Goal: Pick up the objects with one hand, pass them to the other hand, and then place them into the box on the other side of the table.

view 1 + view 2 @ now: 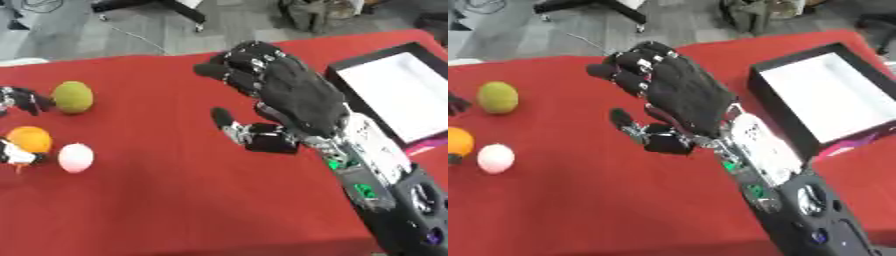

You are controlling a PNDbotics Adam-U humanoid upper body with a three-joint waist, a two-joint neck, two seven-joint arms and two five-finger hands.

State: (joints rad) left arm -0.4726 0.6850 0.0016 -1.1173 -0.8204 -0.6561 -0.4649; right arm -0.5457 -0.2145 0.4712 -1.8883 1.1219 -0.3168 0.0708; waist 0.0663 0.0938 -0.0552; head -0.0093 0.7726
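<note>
Right hand (297, 97) is hovering empty, fingers half-curled; box (833, 95) beside it is holding nothing; three balls are waiting by left hand (22, 100).

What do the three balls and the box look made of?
Green ball: dull, slightly rough skin, maybe foam or fake fruit. Orange ball: smooth and matte, likely plastic. Pink ball: smooth with a faint sheen, likely plastic. Box: stiff black walls, flat white inside, probably cardboard.
</note>
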